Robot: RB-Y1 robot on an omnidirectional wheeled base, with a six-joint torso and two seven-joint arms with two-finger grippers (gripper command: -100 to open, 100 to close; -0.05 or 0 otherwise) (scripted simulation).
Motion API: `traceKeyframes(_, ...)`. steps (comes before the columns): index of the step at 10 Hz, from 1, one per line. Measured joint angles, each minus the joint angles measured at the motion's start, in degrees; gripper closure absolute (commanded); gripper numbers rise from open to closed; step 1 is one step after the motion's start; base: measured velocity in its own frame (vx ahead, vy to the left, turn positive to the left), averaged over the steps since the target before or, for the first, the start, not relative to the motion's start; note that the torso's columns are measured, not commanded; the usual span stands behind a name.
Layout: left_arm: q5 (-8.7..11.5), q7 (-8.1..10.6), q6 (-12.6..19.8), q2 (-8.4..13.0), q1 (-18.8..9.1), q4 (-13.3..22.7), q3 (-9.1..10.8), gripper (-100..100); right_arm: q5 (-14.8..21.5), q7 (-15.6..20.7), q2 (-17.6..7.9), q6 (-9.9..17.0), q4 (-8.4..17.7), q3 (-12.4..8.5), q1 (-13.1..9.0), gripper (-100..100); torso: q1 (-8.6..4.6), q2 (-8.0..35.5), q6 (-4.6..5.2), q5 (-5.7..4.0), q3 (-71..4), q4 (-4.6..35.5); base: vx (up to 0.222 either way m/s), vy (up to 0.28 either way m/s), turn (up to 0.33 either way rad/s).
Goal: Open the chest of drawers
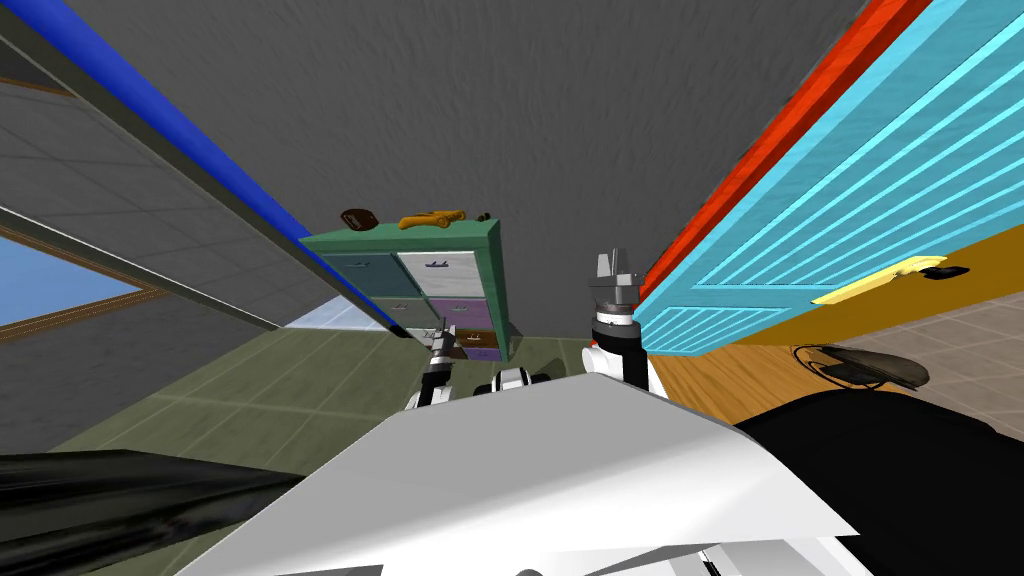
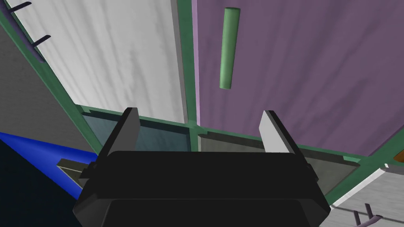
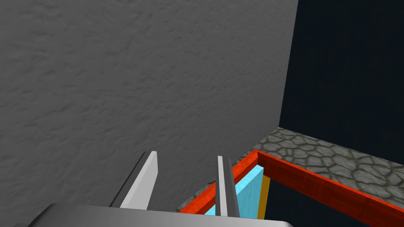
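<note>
A light blue slatted door (image 1: 850, 170) in a red frame (image 1: 790, 110) is being shown along the robot's right side, and an olive tiled floor (image 1: 250, 390) is being shown ahead on the left. The chest of drawers (image 1: 420, 290), green-framed, is being seen straight ahead against the grey wall, standing on that floor, with drawer fronts of differing colours set in two columns.

The left gripper (image 1: 441, 340) is being held low and close before the chest's lower drawers. In the left wrist view its fingers (image 2: 132, 126) are being kept spread wide, with nothing clasped between them. The gap is being aimed at the green frame strip where a white drawer front (image 2: 114, 59) and a purple drawer front (image 2: 300, 71) are meeting. The purple front's green bar handle (image 2: 229, 48) is being left ungripped, lying beyond the fingertips and apart from them.

The right gripper (image 1: 613, 262) is being held raised beside the door's edge, well apart from the chest. Its fingers (image 3: 142, 181) are being kept parted and nothing is being held in them.

On the chest's top surface, a small brown object (image 1: 358, 218) and a yellow-orange object (image 1: 432, 217) are being carried, near each other.
</note>
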Motion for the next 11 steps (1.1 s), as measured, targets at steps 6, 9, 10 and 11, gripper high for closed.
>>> traceKeyframes(6, -0.3, -0.24, -0.6, -4.3, -2.3, 6.0, -0.75, -100, 0.0, 0.0, 0.0, 0.0, 0.0, 0.0, 0.0, 0, 0.06, 0.1, 0.00, 0.01, 0.1, 0.0, 0.072, -0.019, -0.027)
traceKeyframes(9, -0.2, -0.27, 1.4, -4.3, -3.1, 4.8, -0.57, 100, 0.0, 0.0, 0.0, 0.0, 0.0, 0.0, 0.0, 0, -0.03, 0.0, 0.01, 0.00, 0.0, 0.0, 0.014, -0.003, 0.000)
traceKeyframes(10, -0.2, -0.23, 0.6, -4.2, -2.7, 5.3, -0.64, 100, 0.0, 0.0, 0.0, 0.0, 0.0, 0.0, 0.0, 0, 0.00, 0.1, 0.01, 0.00, 0.1, 0.0, -0.029, 0.005, 0.016)
traceKeyframes(11, -0.2, -0.22, 0.2, -4.2, -2.8, 5.2, -0.65, -100, 0.0, 0.0, 0.0, 0.0, 0.0, 0.0, 0.0, 0, 0.06, -0.3, 0.09, 0.09, -0.1, -0.2, -0.019, 0.004, -0.014)
